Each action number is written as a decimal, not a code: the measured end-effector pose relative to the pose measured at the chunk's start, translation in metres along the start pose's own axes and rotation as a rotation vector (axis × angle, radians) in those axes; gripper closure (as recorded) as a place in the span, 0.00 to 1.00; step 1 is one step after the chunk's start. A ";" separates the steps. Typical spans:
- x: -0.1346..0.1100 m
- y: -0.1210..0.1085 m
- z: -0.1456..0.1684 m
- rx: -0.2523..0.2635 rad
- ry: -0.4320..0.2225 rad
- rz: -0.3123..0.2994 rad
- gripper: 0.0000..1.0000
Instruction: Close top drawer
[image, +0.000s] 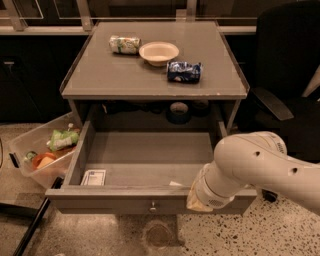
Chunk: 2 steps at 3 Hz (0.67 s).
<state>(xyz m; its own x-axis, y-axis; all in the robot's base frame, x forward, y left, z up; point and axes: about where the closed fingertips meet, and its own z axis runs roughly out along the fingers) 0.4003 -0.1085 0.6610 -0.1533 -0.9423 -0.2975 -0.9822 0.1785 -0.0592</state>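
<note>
Plastic bin (25, 148) of snacks at 9 o'clock on the speckled floor (250, 240). Top drawer (150, 155) is pulled out toward 6 o'clock, long axis left-right, knob (153, 205) at front centre, white card (94, 177) in the near-left corner. Grey cabinet top (110, 75) holds a can (125, 44), bowl (159, 52) and blue packet (184, 71). My gripper (199, 202) is at 5 o'clock by the drawer front's right end, masked by my arm; spread or pressed, cannot tell. Black chair (290, 75) at 3 o'clock.

Nothing legible on the card (94, 177) or blue packet (184, 71); the hand (199, 201) is by the top drawer (100, 203) front.
</note>
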 end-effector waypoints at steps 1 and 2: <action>-0.029 -0.022 -0.005 0.031 -0.033 -0.068 0.35; -0.052 -0.041 -0.011 0.059 -0.053 -0.119 0.11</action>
<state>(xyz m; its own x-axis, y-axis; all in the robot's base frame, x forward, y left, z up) 0.4468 -0.0701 0.6893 -0.0287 -0.9419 -0.3347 -0.9848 0.0841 -0.1521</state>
